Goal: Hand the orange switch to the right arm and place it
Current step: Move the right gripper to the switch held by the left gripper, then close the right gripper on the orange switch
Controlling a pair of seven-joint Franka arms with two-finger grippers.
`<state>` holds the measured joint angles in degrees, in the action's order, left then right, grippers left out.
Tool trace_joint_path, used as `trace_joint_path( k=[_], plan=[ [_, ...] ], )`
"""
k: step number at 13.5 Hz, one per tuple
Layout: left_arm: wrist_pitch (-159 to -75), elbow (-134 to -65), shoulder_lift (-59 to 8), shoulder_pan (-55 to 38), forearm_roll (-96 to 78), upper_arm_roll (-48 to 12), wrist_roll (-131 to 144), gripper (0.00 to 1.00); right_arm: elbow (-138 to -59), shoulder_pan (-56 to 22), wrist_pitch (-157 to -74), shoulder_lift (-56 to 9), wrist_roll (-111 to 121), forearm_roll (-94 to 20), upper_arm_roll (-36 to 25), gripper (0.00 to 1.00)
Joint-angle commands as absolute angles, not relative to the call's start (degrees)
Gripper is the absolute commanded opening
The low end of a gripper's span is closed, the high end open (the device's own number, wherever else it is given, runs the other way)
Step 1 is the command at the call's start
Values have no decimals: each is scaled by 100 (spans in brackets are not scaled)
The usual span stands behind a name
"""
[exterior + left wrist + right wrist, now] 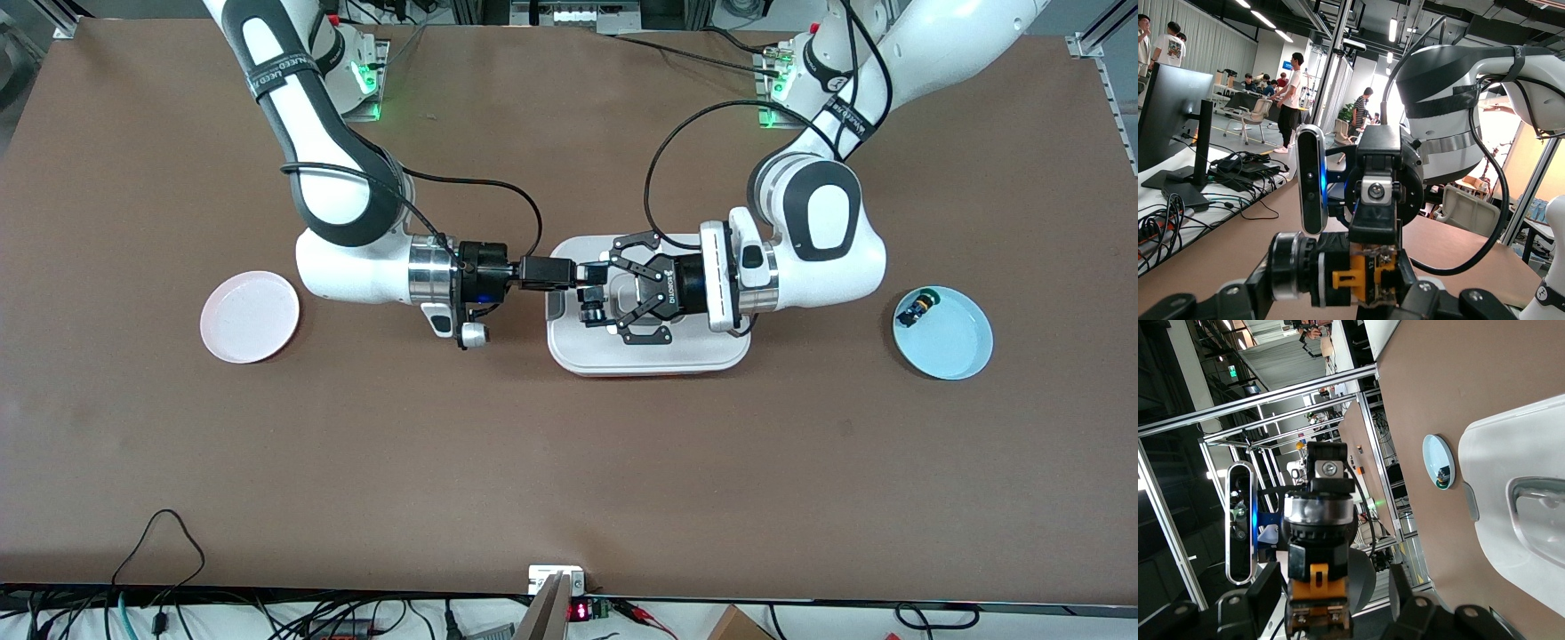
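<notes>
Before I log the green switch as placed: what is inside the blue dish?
One small black switch lies in the blue dish, close to its rim toward the arms' bases; it seems green-capped. The rest of the dish shows bare. Nothing covers it; both grippers meet over the white tray.

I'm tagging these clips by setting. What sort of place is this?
Probably a shared robotics lab or workshop: aluminium framing, a monitor with loose cables on a bench, people at desks, and two arms meeting over a white tray.

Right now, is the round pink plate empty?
Empty: the round pink plate is bare; left hand and right hand meet over the white rectangular tray.
</notes>
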<state>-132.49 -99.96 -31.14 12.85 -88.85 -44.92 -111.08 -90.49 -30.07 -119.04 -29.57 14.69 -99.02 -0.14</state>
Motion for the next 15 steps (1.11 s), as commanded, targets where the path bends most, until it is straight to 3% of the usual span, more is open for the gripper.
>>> trace_joint_path(
  k=[1, 8, 15],
  plan=[
    [-13263, -10020, -3067, 1327, -9053, -4544, -11294, 16, -8974, -2988, -11892, -2997, 1591, -10020, -44, 72],
    [-13263, -10020, -3067, 1336, -9053, -4544, -11303, 16, -8684, -2927, -11857, -3208, 1774, -10028, -53, 72],
    [-13254, -10020, -3067, 1336, -9053, -4544, -11294, 16, -8684, -2654, -11109, -3269, 2092, -10055, -53, 72]
  ],
)
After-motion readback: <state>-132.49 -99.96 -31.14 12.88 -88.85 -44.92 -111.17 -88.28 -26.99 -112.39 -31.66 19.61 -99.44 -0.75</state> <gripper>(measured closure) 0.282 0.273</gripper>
